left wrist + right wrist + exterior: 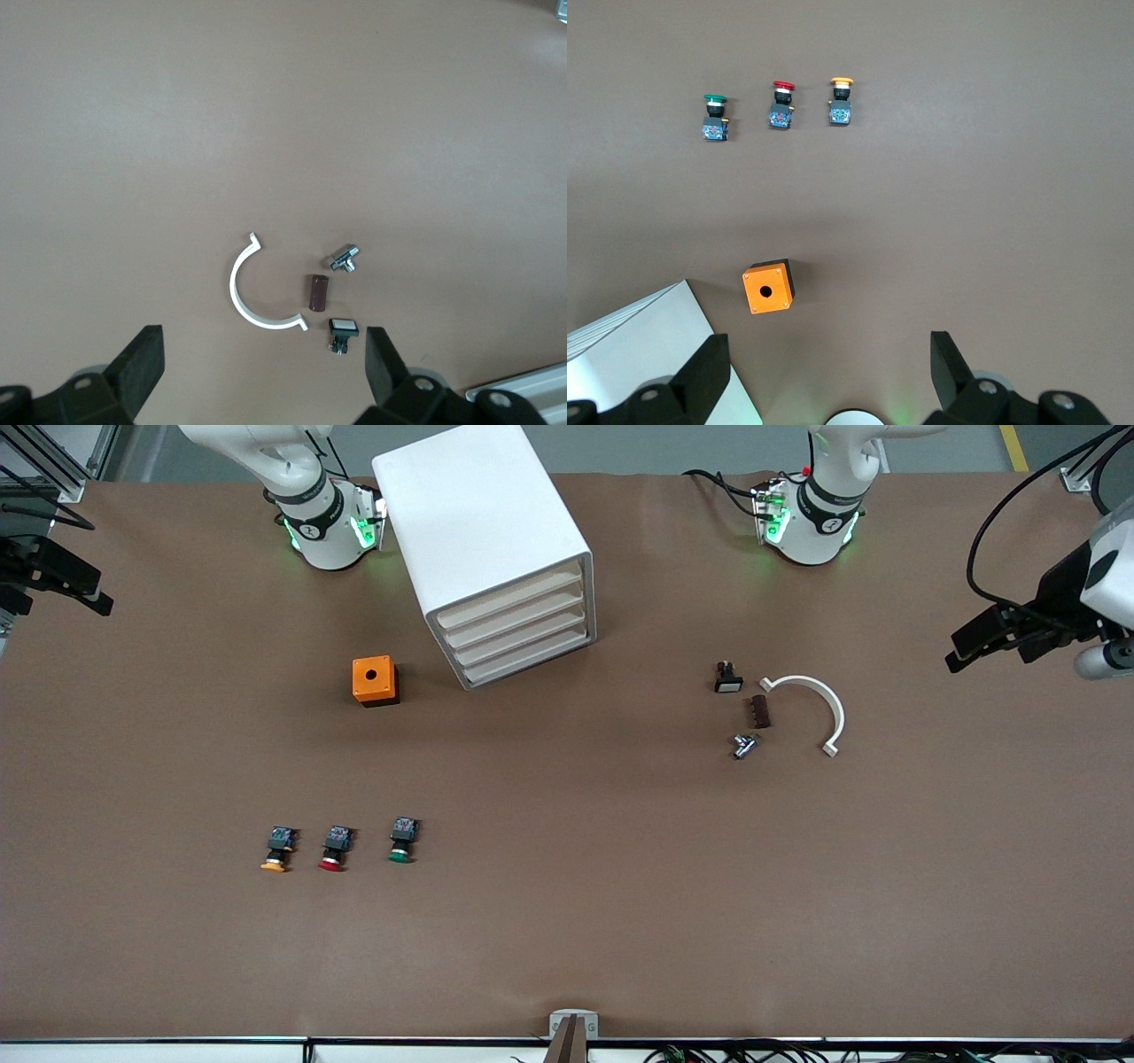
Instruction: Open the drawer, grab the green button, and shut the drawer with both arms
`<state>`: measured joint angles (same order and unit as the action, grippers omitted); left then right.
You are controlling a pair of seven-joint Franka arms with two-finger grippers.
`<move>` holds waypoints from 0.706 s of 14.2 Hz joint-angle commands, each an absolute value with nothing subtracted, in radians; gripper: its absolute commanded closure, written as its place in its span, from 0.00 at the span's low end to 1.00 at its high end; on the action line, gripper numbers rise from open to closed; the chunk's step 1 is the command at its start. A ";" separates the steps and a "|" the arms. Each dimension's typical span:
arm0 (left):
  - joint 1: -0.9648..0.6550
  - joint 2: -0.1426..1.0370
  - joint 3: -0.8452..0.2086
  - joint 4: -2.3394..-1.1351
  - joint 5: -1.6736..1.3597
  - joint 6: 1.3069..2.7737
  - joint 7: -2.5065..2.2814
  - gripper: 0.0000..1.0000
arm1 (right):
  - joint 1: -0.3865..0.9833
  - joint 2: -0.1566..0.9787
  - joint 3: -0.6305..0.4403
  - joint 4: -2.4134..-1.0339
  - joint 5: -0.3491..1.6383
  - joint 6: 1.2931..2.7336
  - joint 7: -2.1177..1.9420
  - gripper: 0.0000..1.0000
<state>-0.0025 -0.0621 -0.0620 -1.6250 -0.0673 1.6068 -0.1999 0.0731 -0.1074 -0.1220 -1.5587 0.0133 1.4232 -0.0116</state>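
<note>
Front view: nothing of the task looks started. All 4 drawers of the cabinet (pixel 496 549) sit flush, the lowest drawer (pixel 529 661) included. The green button (pixel 401 841) lies out on the table (pixel 567 921), toward the right arm's end and about midway between the camera-side edge and the cabinet. The left gripper (pixel 264 354) and right gripper (pixel 831 359) both hang spread wide, empty, over the table's ends. Opening, picking and closing all remain.

The left gripper (pixel 264 359) hangs with its fingers (pixel 142 361) spread wide over the brown table (pixel 266 115). Below lie a white half-ring clip (pixel 252 297), a small brown block (pixel 317 291), a metal fitting (pixel 344 258) and a white-capped switch (pixel 342 331), all near one another.
</note>
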 commanded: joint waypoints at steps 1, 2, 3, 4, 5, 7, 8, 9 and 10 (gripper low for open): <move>-0.005 -0.086 -0.066 -1.612 -0.046 1.574 -0.181 0.00 | 0.071 -0.135 -0.117 -1.586 0.009 1.431 -0.025 0.00; -0.005 -0.086 -0.067 -1.609 -0.046 1.569 -0.186 0.00 | 0.071 -0.140 -0.117 -1.586 0.009 1.428 -0.025 0.00; -0.005 -0.084 -0.067 -1.608 -0.046 1.569 -0.186 0.00 | 0.071 -0.141 -0.117 -1.586 0.009 1.427 -0.026 0.00; -0.005 -0.084 -0.066 -1.599 -0.046 1.568 -0.181 0.00 | 0.071 -0.143 -0.117 -1.588 0.009 1.424 -0.026 0.00; -0.005 -0.086 -0.064 -1.595 -0.046 1.559 -0.181 0.00 | 0.071 -0.146 -0.115 -1.588 0.009 1.424 -0.026 0.00; -0.005 -0.083 -0.066 -1.592 -0.046 1.551 -0.181 0.00 | 0.068 -0.149 -0.117 -1.589 0.009 1.414 -0.026 0.00; -0.006 -0.078 -0.067 -1.591 -0.046 1.551 -0.184 0.00 | 0.069 -0.149 -0.117 -1.589 0.009 1.410 -0.026 0.00; -0.006 -0.077 -0.067 -1.591 -0.045 1.551 -0.184 0.00 | 0.069 -0.149 -0.117 -1.589 0.009 1.410 -0.026 0.00; -0.005 -0.075 -0.064 -1.591 -0.044 1.551 -0.183 0.00 | 0.069 -0.149 -0.115 -1.589 0.009 1.410 -0.026 0.00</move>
